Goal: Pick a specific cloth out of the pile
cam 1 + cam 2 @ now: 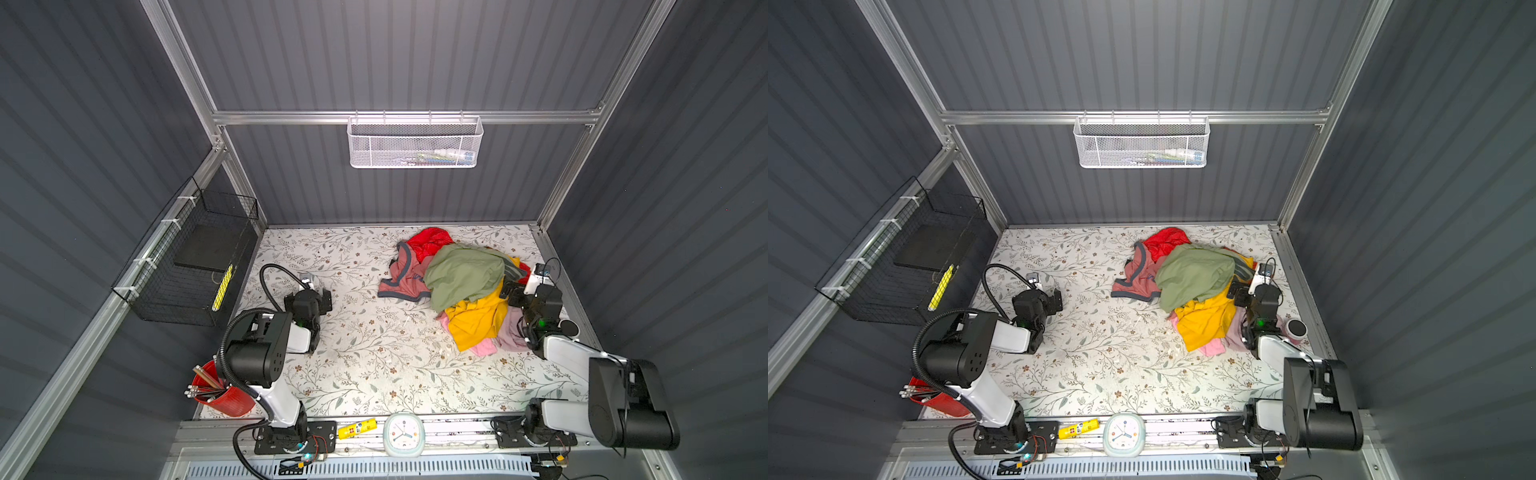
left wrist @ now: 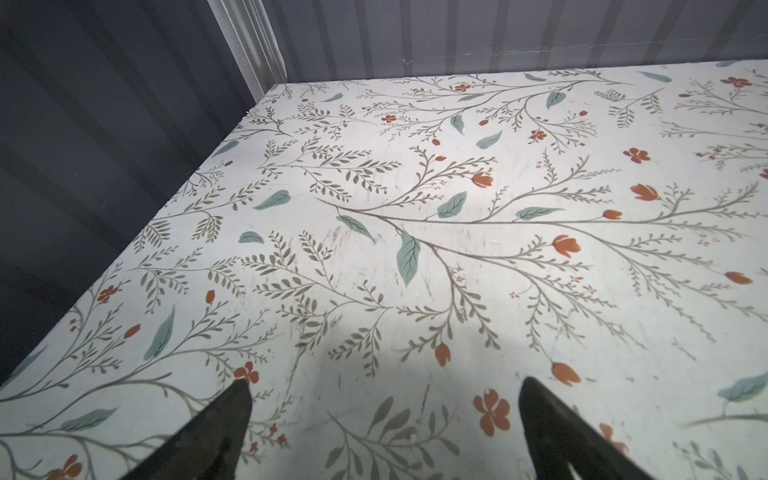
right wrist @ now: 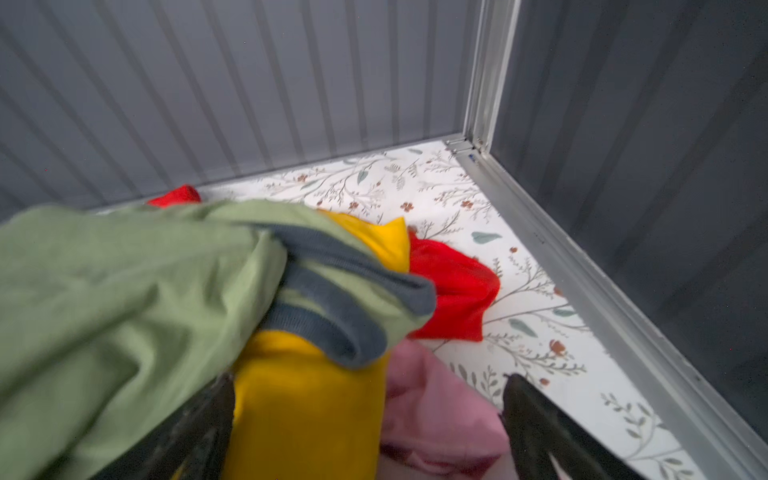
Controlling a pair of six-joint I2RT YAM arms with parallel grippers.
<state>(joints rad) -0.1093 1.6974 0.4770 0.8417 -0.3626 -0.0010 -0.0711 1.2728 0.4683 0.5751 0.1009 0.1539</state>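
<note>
Two arms: left arm [image 1: 257, 353], right arm [image 1: 623, 399]. Two baskets: white basket [image 1: 415, 143] at twelve o'clock, black basket [image 1: 226, 195] at nine. One pile [image 1: 465, 286] of clothes at two, six colours. One clock [image 1: 403, 434] and one yellow tube [image 1: 356, 429] at six; one red cup [image 1: 232, 399] at seven.

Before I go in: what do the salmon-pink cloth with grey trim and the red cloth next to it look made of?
Salmon-pink cloth: matte, soft, limp, probably cotton knit; thicker grey-blue bands edge it. Red cloth: probably thin synthetic, slightly glossy; pale highlights on crisp creases in a top view.
</note>
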